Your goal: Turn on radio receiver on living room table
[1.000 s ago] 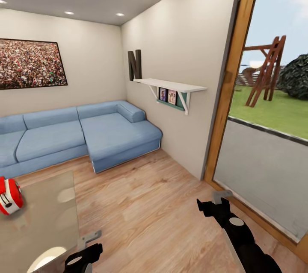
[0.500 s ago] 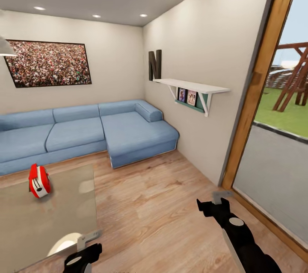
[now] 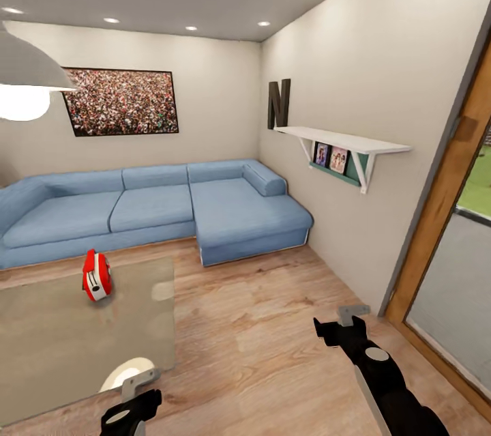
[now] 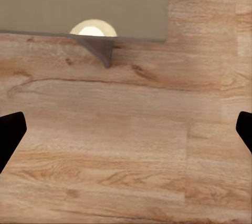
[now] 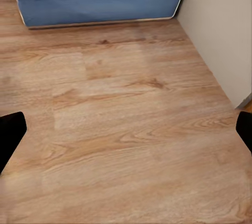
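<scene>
A small red portable radio receiver with white sides and a red top handle point(image 3: 97, 276) stands upright on the smooth, glossy grey tabletop point(image 3: 61, 340) of a long low coffee table in the living room, near the table's far edge and turned so that its front dial cannot be made out. The tabletop is cut off by the head view's left edge. Behind it a blue sectional sofa point(image 3: 157, 207) lines the beige wall under a framed crowd photograph point(image 3: 121, 102), and a white dome pendant lamp point(image 3: 27, 71) is cropped at the upper left. A white wall shelf point(image 3: 344, 142) carries small pictures too small to read.

The left gripper point(image 3: 133, 395) hangs low beside the tabletop's near corner; the right gripper point(image 3: 344, 327) hangs over the light wood plank floor point(image 3: 259, 327), well apart from the radio. In each wrist view the dark fingertips point(image 4: 10, 132) point(image 5: 10, 132) sit at opposite edges with bare floor between them, so both sets of jaws stand wide open and hold nothing. The left wrist view catches the table corner point(image 4: 131, 8), a lamp reflection and one table leg.
</scene>
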Tool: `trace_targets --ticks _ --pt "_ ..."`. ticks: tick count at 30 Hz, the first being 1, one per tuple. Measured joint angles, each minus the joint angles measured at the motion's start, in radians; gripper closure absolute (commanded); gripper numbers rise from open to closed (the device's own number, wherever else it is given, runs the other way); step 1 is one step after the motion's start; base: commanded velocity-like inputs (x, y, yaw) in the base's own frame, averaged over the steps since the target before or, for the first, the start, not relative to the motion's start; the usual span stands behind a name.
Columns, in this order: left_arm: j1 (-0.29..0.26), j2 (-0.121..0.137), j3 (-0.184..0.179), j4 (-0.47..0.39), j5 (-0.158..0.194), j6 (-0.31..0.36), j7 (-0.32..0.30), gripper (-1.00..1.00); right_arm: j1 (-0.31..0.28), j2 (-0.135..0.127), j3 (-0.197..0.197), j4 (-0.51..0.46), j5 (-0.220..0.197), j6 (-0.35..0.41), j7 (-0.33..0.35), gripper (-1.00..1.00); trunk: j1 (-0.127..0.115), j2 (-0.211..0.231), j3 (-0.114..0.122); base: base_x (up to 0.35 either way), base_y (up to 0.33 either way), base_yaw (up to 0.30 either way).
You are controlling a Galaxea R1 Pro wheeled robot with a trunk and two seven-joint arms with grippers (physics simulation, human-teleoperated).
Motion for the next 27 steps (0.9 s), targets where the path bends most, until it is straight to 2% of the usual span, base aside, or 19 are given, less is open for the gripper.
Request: trace_targets --ticks 15,27 --pt "0.000 0.003 0.003 0.001 -0.002 0.003 0.002 -1.00 0.000 0.000 0.000 0.000 0.000 0.000 0.000 -1.00 0.000 0.000 0.000 0.290 -0.183 0.285" --pt "0.000 0.003 0.003 0.001 -0.002 0.003 0.002 -1.00 0.000 0.000 0.000 0.000 0.000 0.000 0.001 -1.00 0.000 0.000 0.000 0.286 -0.222 0.029"
